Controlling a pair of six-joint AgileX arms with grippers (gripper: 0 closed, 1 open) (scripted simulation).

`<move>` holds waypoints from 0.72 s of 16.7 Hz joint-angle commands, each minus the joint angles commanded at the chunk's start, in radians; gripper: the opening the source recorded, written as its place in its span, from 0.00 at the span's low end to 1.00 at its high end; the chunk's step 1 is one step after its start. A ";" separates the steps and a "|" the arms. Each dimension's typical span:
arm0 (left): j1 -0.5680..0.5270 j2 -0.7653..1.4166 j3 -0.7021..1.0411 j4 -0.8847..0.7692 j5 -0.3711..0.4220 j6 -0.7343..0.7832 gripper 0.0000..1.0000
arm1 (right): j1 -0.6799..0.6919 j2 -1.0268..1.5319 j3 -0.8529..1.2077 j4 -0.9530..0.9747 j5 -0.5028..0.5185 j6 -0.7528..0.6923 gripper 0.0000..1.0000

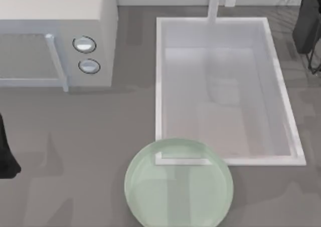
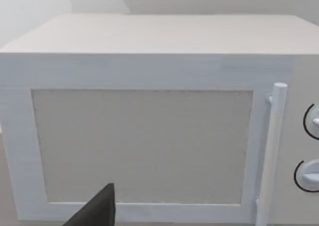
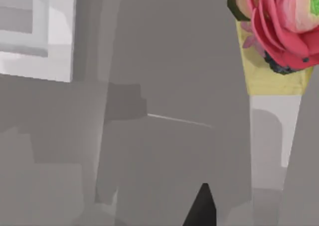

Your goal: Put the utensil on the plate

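I cannot tell the state of my jaws. The plate lies far from both; I should first find the spoon, then grip its handle gently.

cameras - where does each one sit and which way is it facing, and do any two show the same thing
Top view: above the table, looking down on the plate, sink basin and microwave; dark arm parts at the left and right edges.
Left wrist view: on the left arm, facing the microwave door; a dark gripper part at the bottom edge.
Right wrist view: on the right arm, looking at grey tabletop and a pink flower; a dark finger tip at the bottom edge.
Shared: top and left wrist views both show the microwave.
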 joint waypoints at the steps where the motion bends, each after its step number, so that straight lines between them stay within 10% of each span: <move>1: 0.000 0.000 0.000 0.000 0.000 0.000 1.00 | 0.040 0.017 0.018 -0.003 0.003 0.072 0.00; 12: 0.000 0.000 0.000 0.000 0.000 0.000 1.00 | 0.580 0.274 0.225 -0.070 0.012 1.364 0.00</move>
